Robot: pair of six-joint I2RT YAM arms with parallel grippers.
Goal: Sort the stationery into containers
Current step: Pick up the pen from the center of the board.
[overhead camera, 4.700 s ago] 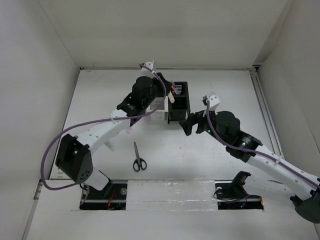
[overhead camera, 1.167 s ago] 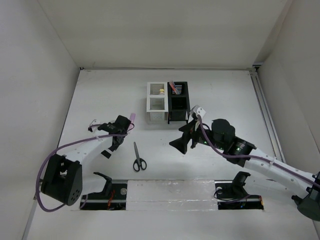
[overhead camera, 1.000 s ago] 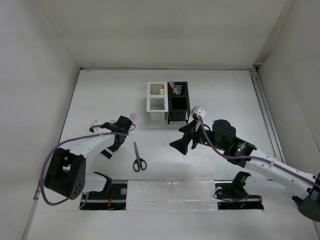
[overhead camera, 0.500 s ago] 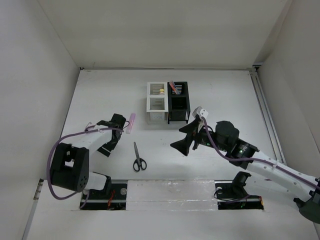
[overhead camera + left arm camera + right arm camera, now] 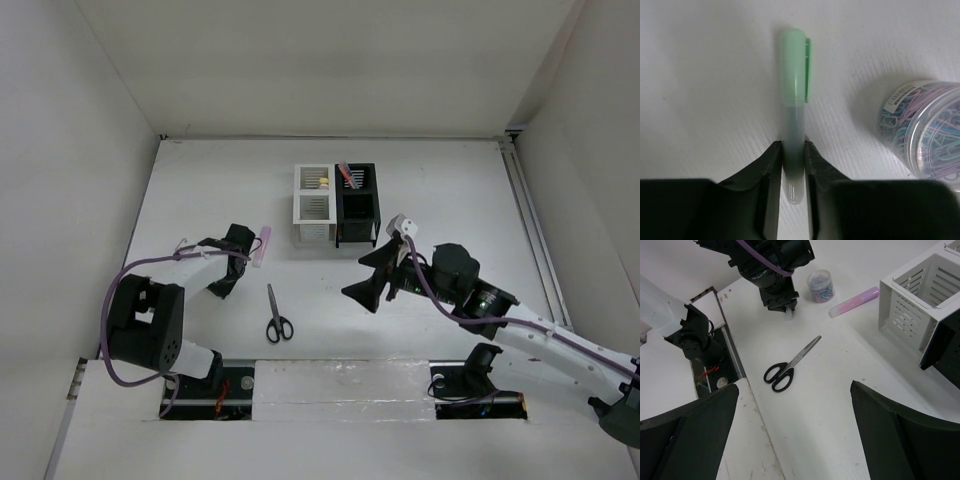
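On white surface [image 5: 700, 75], left fingers [image 5: 774, 159] are pinching the frosted barrel of a green-capped plastic highlighter [image 5: 794, 70] lying beside a clear paper-clip tub [image 5: 925, 130], likely light, stiff, slick; right fingers [image 5: 690, 440] are gaping empty.

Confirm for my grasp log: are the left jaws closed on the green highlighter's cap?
No, the left jaws pinch the green highlighter on its clear barrel; the cap lies free beyond them.
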